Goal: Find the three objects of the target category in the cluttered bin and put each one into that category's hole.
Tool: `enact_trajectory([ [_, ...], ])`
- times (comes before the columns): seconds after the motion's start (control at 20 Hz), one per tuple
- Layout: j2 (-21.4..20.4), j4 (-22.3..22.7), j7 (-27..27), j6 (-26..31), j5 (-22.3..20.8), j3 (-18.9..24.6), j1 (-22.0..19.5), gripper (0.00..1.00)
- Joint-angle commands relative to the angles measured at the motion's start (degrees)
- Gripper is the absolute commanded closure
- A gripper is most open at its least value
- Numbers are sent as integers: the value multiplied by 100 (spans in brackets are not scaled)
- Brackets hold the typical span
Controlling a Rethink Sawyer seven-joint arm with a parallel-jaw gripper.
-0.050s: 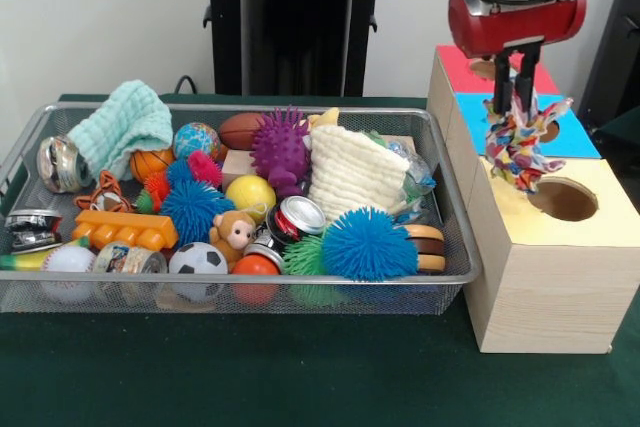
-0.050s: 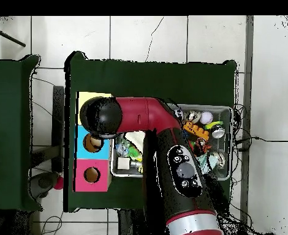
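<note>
Claw, upper right of frame, clamped on a multicoloured knotted rope toy that dangles above the sorting box. Toy hangs between the blue panel and the yellow hole. I'd centre squarely over the hole, lower until the loose strands clear the rim, then release. Wire bin sits left, full of clutter.

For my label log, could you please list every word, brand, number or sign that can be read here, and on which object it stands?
No text can be read in either view.
Crushed can in the wire bin: its print is too blurred to read.
Sorting box under the gripper holding the rope toy: coloured panels only, no writing.
</note>
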Motion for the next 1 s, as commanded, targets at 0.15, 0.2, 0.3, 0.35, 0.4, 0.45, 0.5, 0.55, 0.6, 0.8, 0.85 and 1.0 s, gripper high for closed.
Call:
enact_trajectory([
  [0.15, 88, 661, 1766, -472, 521, -379, 183, 100],
  [0.2, 102, 689, 1760, -526, 567, -393, 196, 100],
  [0.3, 139, 773, 1726, -676, 642, -408, 233, 100],
  [0.35, 167, 819, 1694, -731, 661, -424, 249, 100],
  [0.4, 188, 855, 1653, -782, 666, -445, 258, 100],
  [0.45, 209, 891, 1613, -832, 671, -466, 266, 100],
  [0.5, 223, 911, 1583, -877, 688, -486, 270, 100],
  [0.55, 253, 940, 1538, -959, 691, -490, 270, 100],
  [0.6, 272, 944, 1522, -999, 702, -509, 281, 100],
  [0.8, 341, 989, 1557, -1257, 817, -532, 316, 100],
  [0.85, 356, 1008, 1593, -1332, 872, -523, 320, 100],
  [1.0, 409, 1090, 1603, -1632, 997, -448, 324, 100],
])
